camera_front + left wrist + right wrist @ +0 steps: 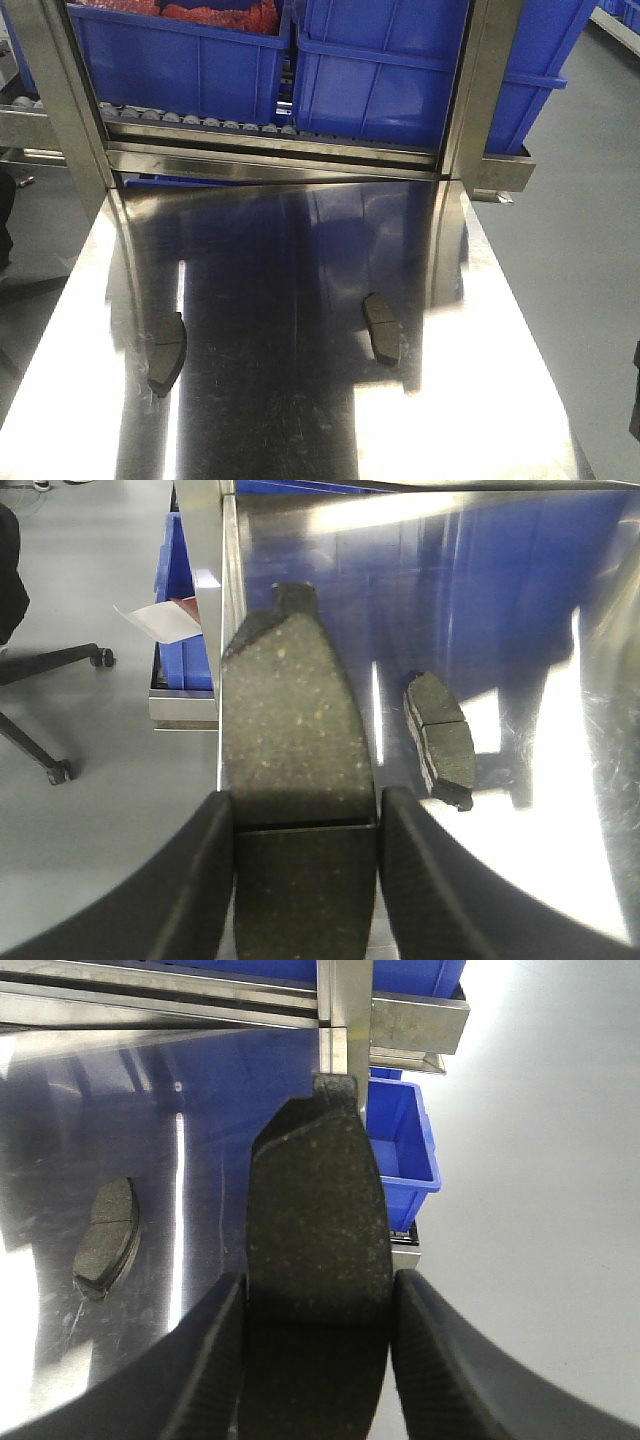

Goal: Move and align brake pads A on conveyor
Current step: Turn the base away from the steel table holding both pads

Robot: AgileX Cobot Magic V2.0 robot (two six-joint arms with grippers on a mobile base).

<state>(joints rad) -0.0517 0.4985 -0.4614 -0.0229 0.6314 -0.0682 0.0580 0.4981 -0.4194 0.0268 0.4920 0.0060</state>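
One brake pad [290, 730] is clamped in the left gripper [305, 818], another pad [315, 1210] in the right gripper [318, 1300]; a third pad [168, 352] and a fourth pad [382, 328] (well apart) are seen lying on the steel table [290, 430]

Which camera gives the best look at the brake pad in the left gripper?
The left wrist view: the brake pad sits close up and centred, clamped by the left gripper. The front and right wrist views don't show it.

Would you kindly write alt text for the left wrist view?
The left hand grips a grey-brown brake pad between its two black fingers, over the edge of a steel table. A second pad lies on the table to the right.
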